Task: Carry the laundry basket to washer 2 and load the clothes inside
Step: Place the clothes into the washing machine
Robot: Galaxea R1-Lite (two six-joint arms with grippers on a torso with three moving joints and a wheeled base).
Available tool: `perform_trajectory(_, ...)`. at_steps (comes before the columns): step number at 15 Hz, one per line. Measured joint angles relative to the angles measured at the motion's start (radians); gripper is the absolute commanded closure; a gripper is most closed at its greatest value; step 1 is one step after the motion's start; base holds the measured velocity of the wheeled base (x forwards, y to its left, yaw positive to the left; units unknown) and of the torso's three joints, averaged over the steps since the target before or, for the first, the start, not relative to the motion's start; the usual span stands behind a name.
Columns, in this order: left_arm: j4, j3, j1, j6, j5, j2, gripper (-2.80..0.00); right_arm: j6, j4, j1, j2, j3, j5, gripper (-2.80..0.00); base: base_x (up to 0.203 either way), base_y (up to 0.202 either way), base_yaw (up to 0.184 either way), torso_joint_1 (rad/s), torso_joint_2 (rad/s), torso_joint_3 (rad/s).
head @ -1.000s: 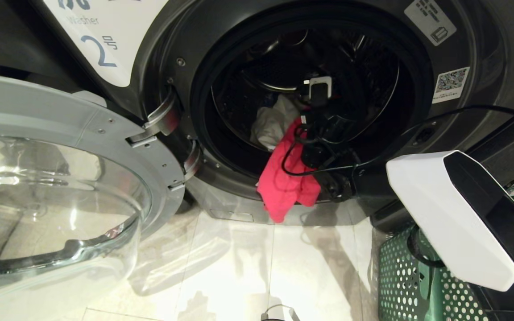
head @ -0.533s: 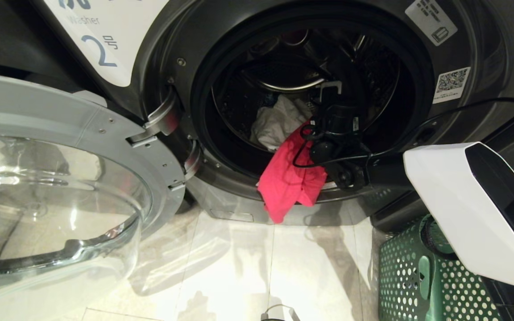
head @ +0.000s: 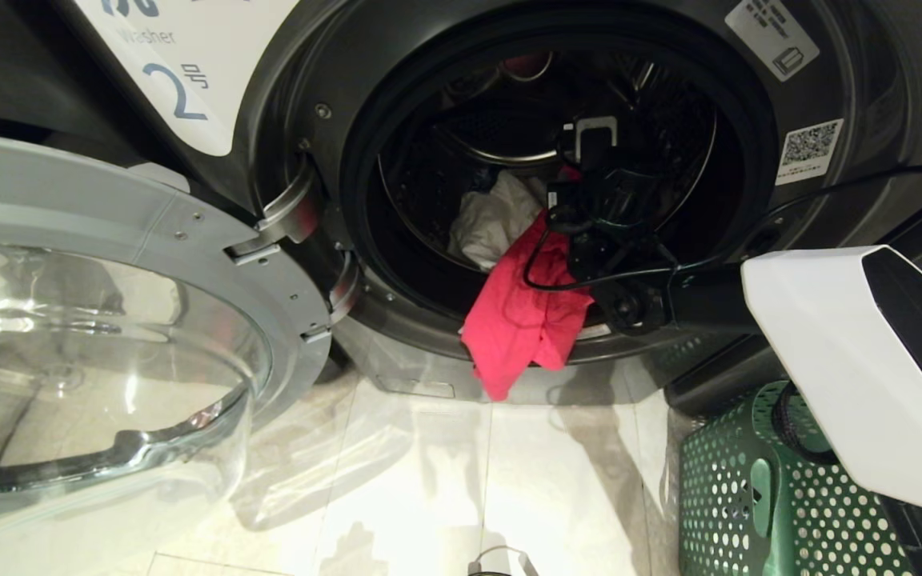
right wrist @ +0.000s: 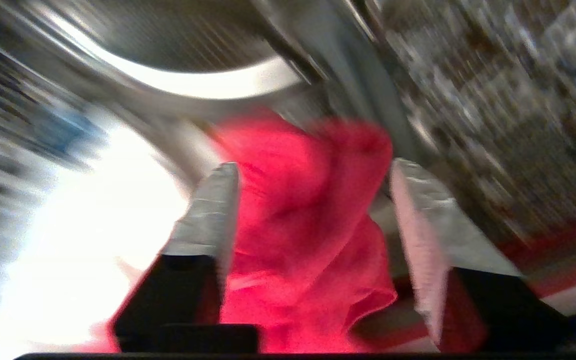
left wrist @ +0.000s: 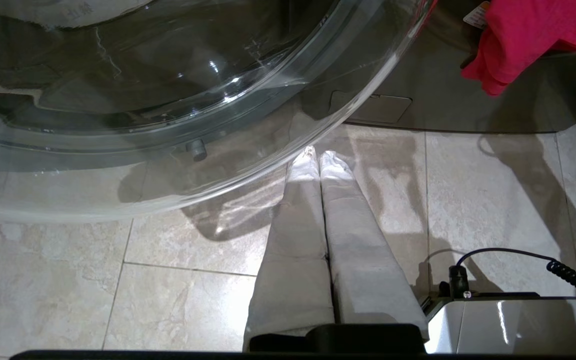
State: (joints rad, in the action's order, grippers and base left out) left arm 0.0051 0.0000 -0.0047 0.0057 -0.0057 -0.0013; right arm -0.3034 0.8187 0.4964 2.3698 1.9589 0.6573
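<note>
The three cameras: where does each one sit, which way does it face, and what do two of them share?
Head: on the head, facing forward and down at washer 2, its door open; right arm reaching in.
Left wrist: behind the shut left tool, facing the floor under the door.
Right wrist: behind the open right tool, facing into the drum.
Shared: the red garment shows in all three, hanging over the washer's rim.

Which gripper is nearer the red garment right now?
Right. The right gripper is inside washer 2's drum, open around the red garment. The left gripper hangs shut over the floor, below the open door.
</note>
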Motion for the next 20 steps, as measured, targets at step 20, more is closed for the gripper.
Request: perform_trajectory(20, 0.0, 0.0, 0.0, 0.0, 0.0, 0.0, 0.0, 0.754, -0.819, 0.21, -0.29, -0.362, -0.104, -2.8, 0.0, 0.0, 0.0, 0.0, 0.0, 0.0)
